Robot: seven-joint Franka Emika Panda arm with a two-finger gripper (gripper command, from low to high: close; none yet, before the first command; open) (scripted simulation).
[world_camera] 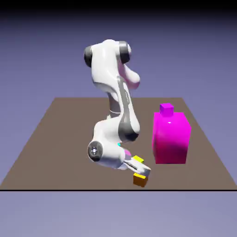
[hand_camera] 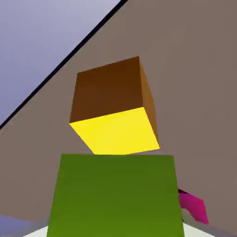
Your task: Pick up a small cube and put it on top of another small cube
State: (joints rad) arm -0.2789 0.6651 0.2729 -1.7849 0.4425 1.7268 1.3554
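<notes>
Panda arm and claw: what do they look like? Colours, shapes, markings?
White arm, smooth rounded segments, dark grey caps at the joints; the cap nearest the camera carries a small pale round marking. Claw: pale, slim two-finger. No cables visible.

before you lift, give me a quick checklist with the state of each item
- gripper shut on the lemon-yellow cube: ok
- orange-sided cube free of other cubes on top: ok
- lemon-yellow cube already on the orange-sided one: not ok, stacking remains to be done
- orange-sided cube inside the table edge: ok, though it sits near it
- grip firm enough not to slip: cannot tell
</notes>
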